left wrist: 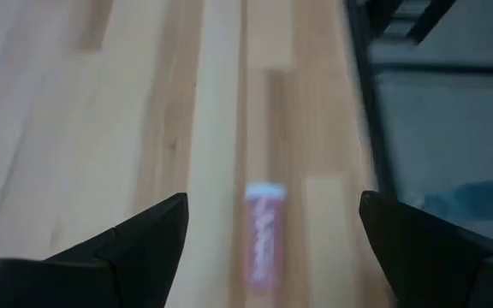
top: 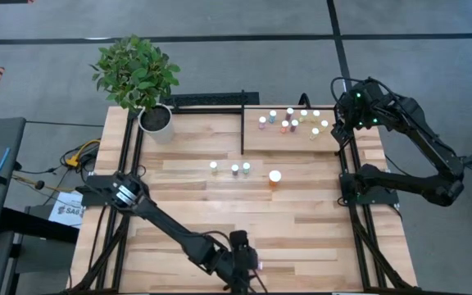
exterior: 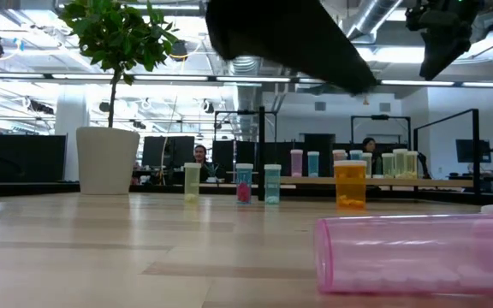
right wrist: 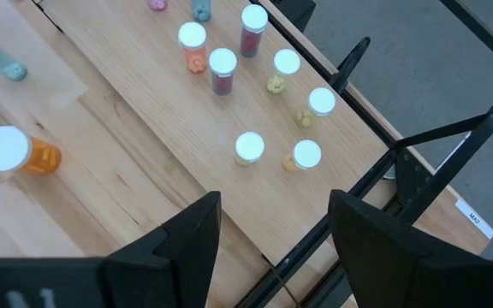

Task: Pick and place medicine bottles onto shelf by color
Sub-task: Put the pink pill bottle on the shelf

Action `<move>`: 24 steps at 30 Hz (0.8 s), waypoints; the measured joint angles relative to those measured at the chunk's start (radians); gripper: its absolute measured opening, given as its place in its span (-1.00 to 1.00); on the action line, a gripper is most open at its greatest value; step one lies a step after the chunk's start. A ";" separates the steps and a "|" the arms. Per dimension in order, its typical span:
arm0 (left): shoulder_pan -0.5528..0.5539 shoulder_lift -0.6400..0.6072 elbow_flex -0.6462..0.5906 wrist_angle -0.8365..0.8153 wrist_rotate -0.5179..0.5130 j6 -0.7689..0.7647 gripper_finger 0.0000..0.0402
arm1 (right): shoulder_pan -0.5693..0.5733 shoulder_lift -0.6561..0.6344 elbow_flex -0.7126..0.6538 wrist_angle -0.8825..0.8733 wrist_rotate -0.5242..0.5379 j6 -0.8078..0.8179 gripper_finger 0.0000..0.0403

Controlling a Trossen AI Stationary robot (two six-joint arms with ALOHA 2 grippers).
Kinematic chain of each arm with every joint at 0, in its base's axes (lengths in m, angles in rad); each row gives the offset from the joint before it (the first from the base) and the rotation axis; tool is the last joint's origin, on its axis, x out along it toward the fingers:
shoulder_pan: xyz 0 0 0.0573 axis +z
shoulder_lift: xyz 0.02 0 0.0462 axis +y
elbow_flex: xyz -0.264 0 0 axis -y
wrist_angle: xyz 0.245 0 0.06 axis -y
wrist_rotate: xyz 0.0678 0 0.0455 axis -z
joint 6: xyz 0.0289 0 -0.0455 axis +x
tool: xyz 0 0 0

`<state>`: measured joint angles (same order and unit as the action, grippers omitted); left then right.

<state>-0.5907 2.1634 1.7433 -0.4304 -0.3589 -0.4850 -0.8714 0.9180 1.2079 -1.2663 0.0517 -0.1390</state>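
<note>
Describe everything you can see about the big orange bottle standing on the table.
The orange bottle is a see-through orange plastic cylinder with a wide white cap, larger than the other bottles. It stands upright on the wood table, alone, touching nothing else, just off the shelf. Small pale pills lie in its lower part in the low view. No claw is near it.

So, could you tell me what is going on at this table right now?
The robot is sorting medicine bottles onto the shelf. The left gripper is open at the table's near edge, above a pink bottle lying on its side. The right gripper is open, holding nothing, above the shelf, where a cluster of bottles already stands. Three small bottles and a larger orange one wait mid-table.
</note>
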 joint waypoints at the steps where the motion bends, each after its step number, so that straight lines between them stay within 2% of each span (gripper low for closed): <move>1: 0.000 0.015 -0.002 -0.005 -0.002 -0.006 0.65 | 0.000 0.000 0.000 0.001 0.000 0.000 0.18; 6: 0.000 0.070 0.002 0.043 0.024 -0.082 0.65 | 0.000 0.000 0.000 0.003 0.000 0.000 0.18; 24: 0.004 0.132 0.003 0.026 0.064 -0.102 0.65 | 0.000 0.000 0.000 0.016 0.000 0.000 0.18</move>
<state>-0.5865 2.2959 1.7458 -0.4048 -0.2953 -0.5868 -0.8713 0.9180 1.2079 -1.2507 0.0517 -0.1390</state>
